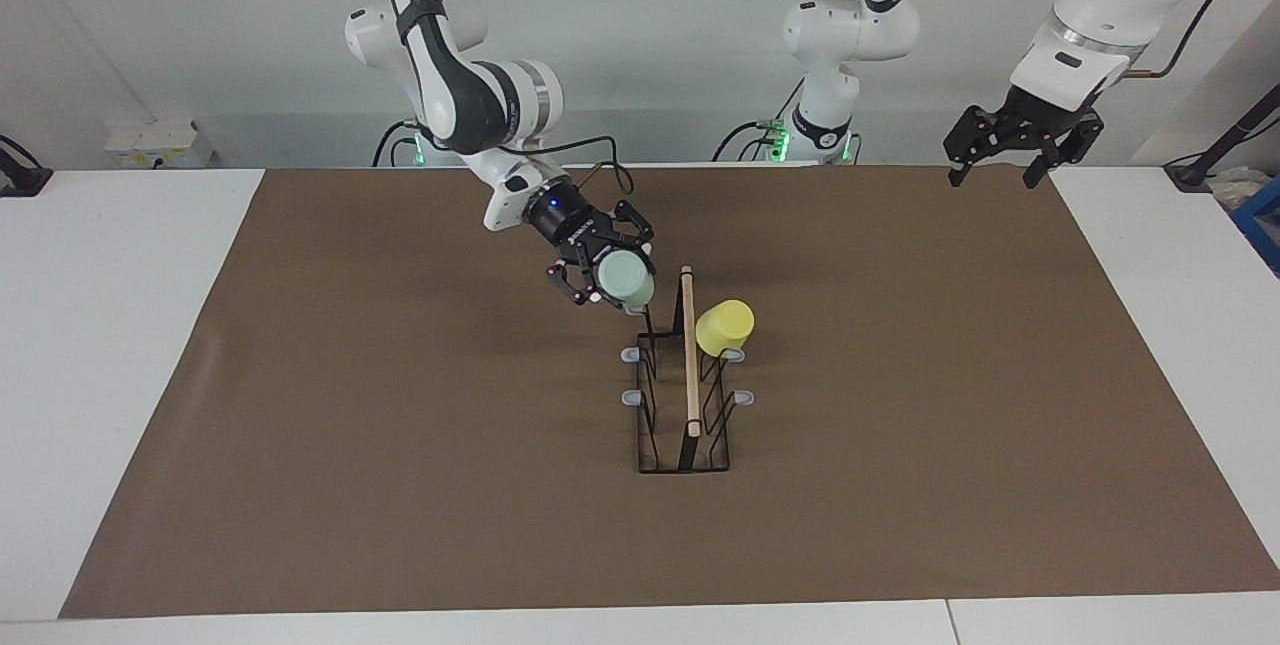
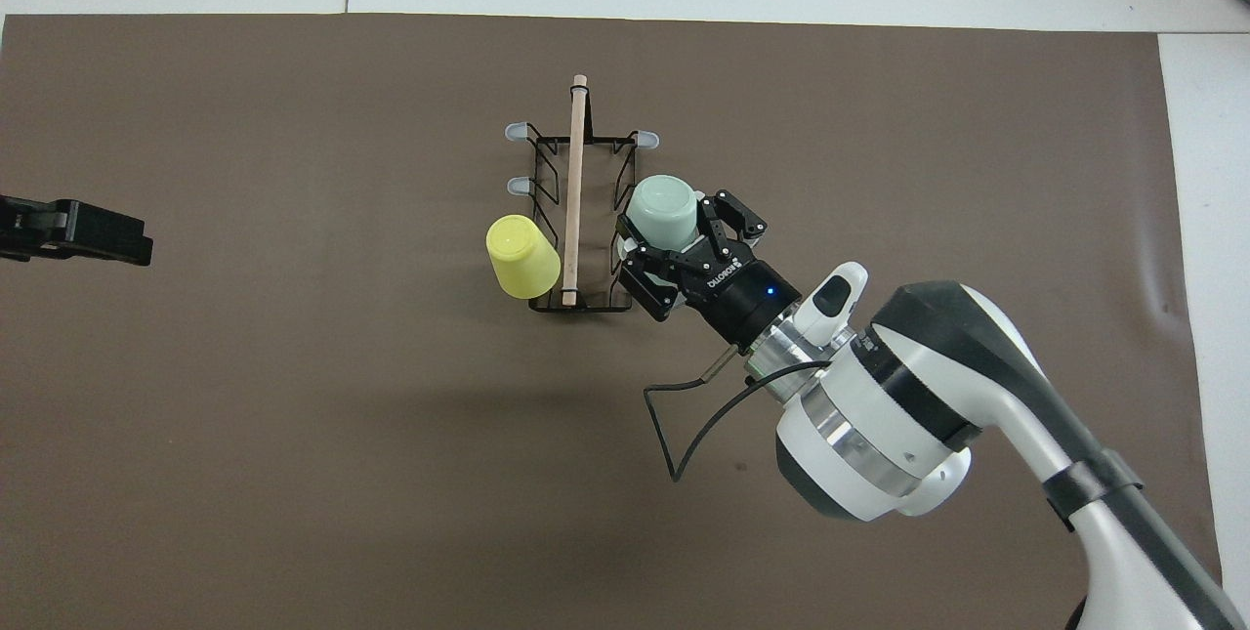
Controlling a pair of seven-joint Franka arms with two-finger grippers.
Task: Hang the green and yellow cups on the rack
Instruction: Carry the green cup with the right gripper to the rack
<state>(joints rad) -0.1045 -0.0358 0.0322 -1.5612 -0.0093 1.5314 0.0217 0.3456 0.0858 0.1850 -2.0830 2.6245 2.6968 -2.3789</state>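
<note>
**Green cup at the rack**

The right hand (image 1: pixel 612 277) is gripping the green cup (image 1: pixel 624 279) by its sides, fingers closed on it, tilted and holding it over the rack's (image 1: pixel 684 395) peg row on the right arm's side. Just past that hand, across the wooden rod (image 1: pixel 689 350), the yellow cup (image 1: pixel 724 328) is hanging on a peg of the other row. The left hand (image 1: pixel 1010 150) is waiting with fingers spread and holding nothing, above the tabletop (image 1: pixel 400 445) edge, well apart from the rack.
</note>
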